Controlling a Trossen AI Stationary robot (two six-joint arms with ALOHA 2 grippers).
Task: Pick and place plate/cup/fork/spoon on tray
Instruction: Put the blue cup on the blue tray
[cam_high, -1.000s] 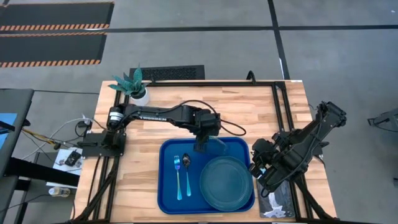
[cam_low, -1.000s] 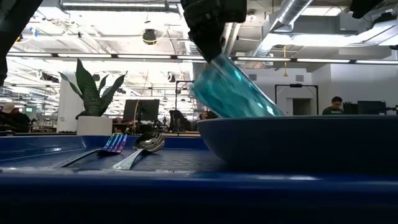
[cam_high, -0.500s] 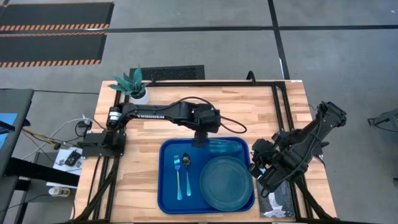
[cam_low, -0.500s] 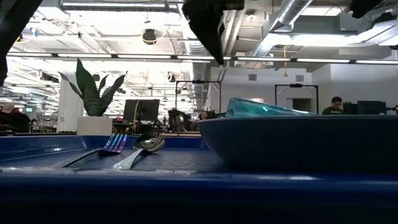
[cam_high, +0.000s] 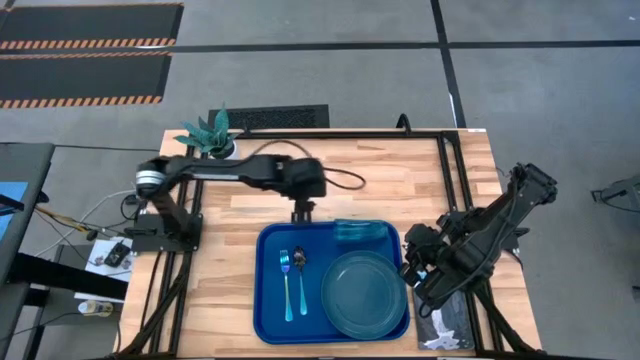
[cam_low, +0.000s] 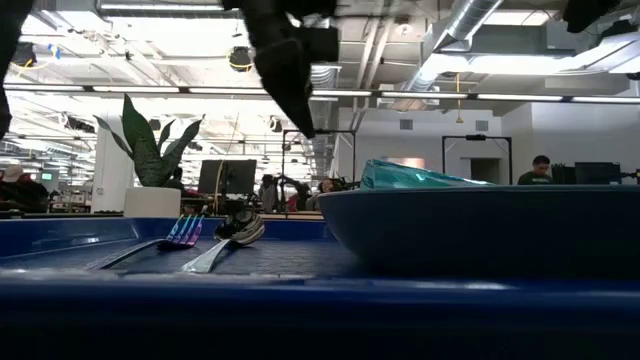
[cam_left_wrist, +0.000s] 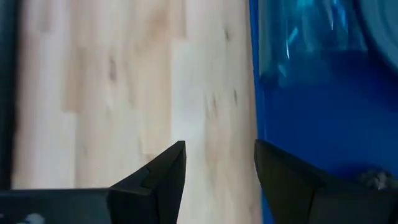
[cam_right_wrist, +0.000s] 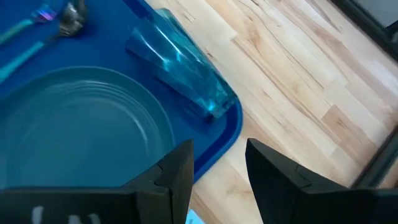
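Let go of the cup: it tipped over and now lies on its side in the tray, behind the plate. My left hand is open, empty, pulled back over the bench. Fork and spoon sit in the tray. Right hand open, parked beside the tray. Everything's aboard, cup not upright.

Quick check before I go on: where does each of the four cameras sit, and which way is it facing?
High: overhead, looking straight down; both arms show, left pincer by the tray.
Low: table height, looking level past the plate; an arm hangs from above.
Left wrist: faces tabletop and tray edge; own fingers show.
Right wrist: faces the plate; own fingers show.
Both wrist views share the cup, lying on its side.
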